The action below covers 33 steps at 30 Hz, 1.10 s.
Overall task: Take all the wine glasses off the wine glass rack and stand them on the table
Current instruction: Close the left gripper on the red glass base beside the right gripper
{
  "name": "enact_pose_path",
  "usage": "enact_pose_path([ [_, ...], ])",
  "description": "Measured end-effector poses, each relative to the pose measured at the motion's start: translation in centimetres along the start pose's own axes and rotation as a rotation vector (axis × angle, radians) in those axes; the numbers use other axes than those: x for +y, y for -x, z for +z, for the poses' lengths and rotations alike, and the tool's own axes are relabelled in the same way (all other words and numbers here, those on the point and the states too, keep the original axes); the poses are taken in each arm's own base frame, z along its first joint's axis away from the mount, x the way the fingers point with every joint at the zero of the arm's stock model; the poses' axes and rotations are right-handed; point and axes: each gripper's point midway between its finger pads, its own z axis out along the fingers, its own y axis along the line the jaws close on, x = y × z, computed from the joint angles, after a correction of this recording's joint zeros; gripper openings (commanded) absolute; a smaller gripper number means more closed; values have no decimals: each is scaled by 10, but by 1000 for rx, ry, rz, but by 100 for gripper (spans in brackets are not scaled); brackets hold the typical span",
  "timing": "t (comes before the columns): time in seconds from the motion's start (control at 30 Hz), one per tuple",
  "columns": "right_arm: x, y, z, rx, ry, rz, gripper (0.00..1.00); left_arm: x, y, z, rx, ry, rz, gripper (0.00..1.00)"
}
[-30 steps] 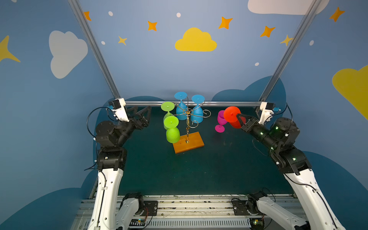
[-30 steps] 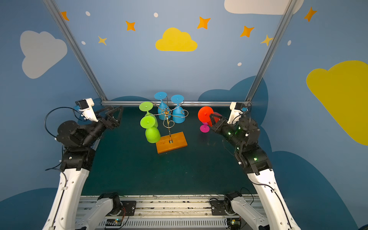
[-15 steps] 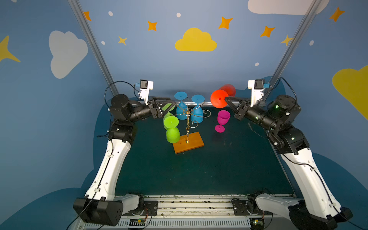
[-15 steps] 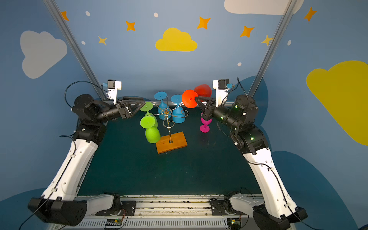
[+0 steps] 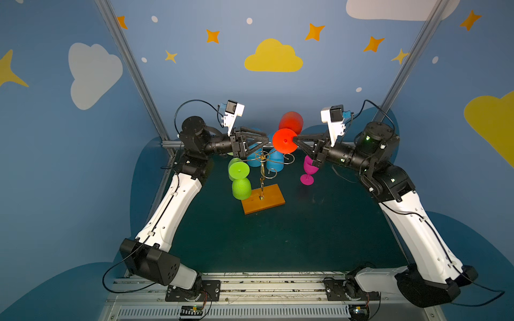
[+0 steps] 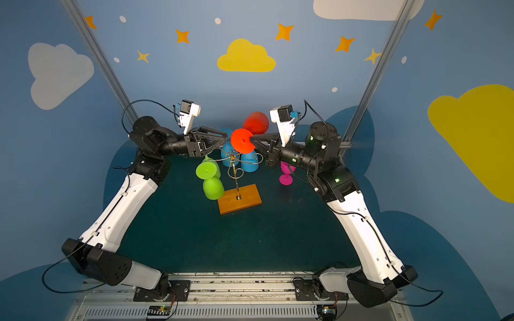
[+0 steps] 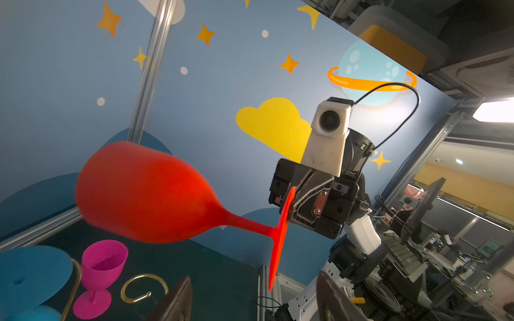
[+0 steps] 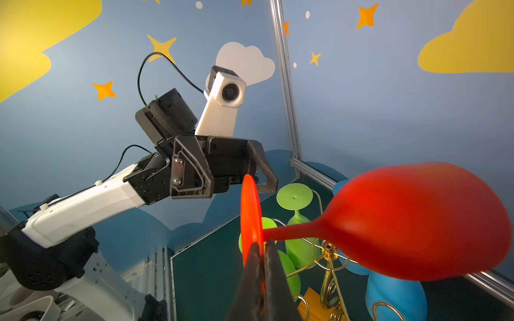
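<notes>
Both top views first: the right gripper (image 5: 296, 140) is clamped tight on the foot of the red wine glass (image 5: 284, 140). The glass is clear of the wine glass rack (image 5: 263, 199), up in the air just over the gold curls. It lies sideways, bowl pointing to 12 o'clock at the back wall. Facing it from 9 o'clock, the left gripper (image 6: 225, 140) has its jaws spread, right at the foot's rim. Green glasses (image 5: 238, 170) hang at the rack's 9 o'clock and blue glasses (image 5: 275, 162) at its 12. A magenta glass (image 5: 308, 170) stands upright on the table (image 5: 306, 236) at 2 o'clock.

Left wrist view: the red foot shows edge-on, pinched by the right gripper's closed fingers (image 7: 307, 194).

Right wrist view: those fingers (image 8: 275, 283) bite one rim of the foot, and the far rim sits between the left gripper's parted fingers (image 8: 262, 166). Touching or not, I cannot tell
</notes>
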Motion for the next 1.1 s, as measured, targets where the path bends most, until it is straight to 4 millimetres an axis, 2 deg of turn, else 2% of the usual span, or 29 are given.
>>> enact_pose_path([
  [0.1,0,-2,5,8,12,2,0,-8,-3,11,28,-52,7,63],
  [0.23,1,-5,10,16,20,6,0,-13,-9,22,59,-97,8,51],
  [0.37,2,-6,11,18,23,7,0,-9,-13,24,76,-105,-11,34],
  [0.5,4,-6,13,20,28,8,0,-8,-14,24,79,-106,-19,23],
  [0.63,5,-6,14,17,31,9,0,-7,-13,23,76,-104,-28,5],
  [0.73,6,-4,14,12,29,17,0,-8,-11,22,73,-109,-17,3],
  [0.77,6,-4,14,10,28,17,4,-9,-11,22,72,-111,-16,3],
  [0.83,6,-2,13,4,22,15,24,-10,-9,22,69,-116,-19,3],
  [0.93,6,-1,9,-4,-3,-17,48,-14,-6,21,65,-125,-41,3],
  [1.1,5,-5,-16,-33,-91,-103,71,-18,-1,20,54,-132,-83,3],
])
